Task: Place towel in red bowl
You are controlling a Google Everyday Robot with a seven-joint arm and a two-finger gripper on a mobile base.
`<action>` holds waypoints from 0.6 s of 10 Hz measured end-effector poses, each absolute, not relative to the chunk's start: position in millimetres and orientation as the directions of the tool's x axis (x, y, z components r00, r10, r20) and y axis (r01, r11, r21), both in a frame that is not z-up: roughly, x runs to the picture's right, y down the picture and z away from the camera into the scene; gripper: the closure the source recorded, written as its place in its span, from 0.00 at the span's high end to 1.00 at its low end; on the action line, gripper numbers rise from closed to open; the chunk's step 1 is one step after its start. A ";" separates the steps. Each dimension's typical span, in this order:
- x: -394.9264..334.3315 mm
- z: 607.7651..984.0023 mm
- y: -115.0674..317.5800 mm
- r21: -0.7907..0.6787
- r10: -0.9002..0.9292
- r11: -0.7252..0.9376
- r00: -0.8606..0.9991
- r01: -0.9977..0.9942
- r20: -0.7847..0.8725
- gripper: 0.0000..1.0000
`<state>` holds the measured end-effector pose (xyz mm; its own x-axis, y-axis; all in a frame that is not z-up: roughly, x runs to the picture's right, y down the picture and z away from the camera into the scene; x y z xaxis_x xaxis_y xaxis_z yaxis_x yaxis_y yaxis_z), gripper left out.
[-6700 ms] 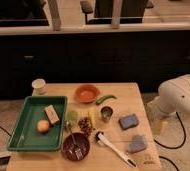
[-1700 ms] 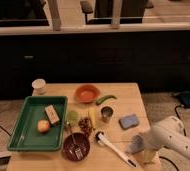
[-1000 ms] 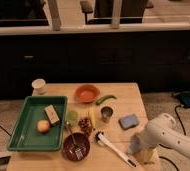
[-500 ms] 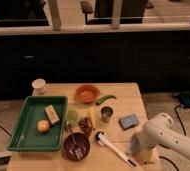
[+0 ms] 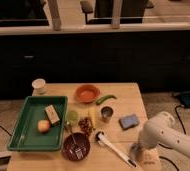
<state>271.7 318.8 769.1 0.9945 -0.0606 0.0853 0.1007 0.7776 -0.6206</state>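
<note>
Gripper is low at the near-right corner of the table, arm angled down, likely for the towel. The towel is hidden beneath it and I can't tell the grip state. Red bowl sits far centre, well apart, looks empty.

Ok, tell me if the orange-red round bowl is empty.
Empty: the orange-red round bowl shows only its bare inside. The gripper is low over the wooden table's front-right corner.

The arm bends down, hand low front-right.
</note>
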 end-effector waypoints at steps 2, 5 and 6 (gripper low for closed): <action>284.2 776.0 308.2 -0.632 -0.027 0.772 0.997 0.065 0.070 0.00; 296.0 776.3 293.4 -0.639 0.006 0.768 0.998 0.032 0.058 0.00; 298.3 774.1 287.4 -0.638 0.013 0.770 0.998 0.026 0.055 0.00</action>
